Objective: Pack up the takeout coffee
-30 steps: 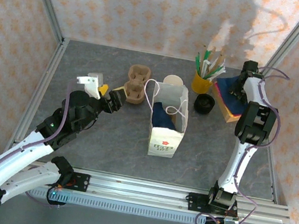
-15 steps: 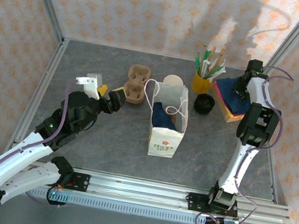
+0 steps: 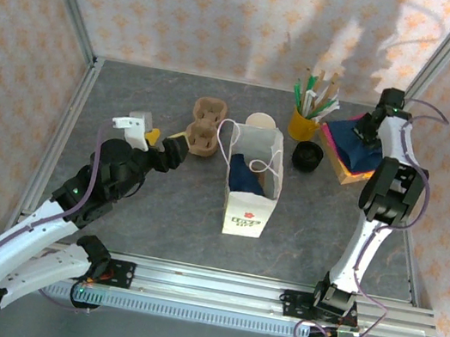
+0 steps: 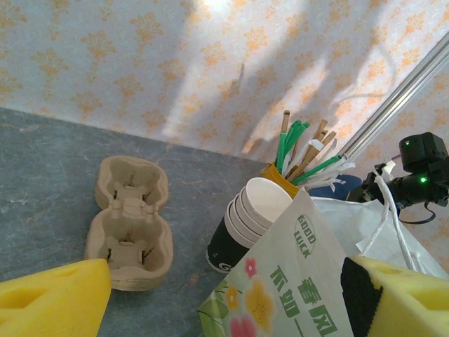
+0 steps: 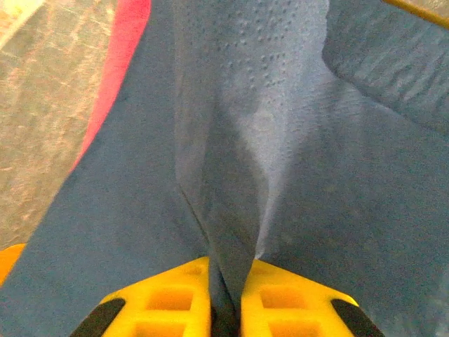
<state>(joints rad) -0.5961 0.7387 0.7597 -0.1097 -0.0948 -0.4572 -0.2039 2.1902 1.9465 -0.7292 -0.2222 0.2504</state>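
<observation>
Showing its round black lid, upright takeout coffee (image 3: pixel 307 156)

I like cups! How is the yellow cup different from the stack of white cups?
The yellow cup holds straws and sticks; the stack of white cups has an empty top cup. The yellow cup is one cup; the stack is several nested, with a dark band. Both lack lids.

Dimpled blue napkin (image 5: pixel 280 140), possibly red sheet (image 5: pixel 119 77), yellow fingers (image 5: pixel 295 302), orange-flowered pale wall (image 3: pixel 233 22)
</observation>
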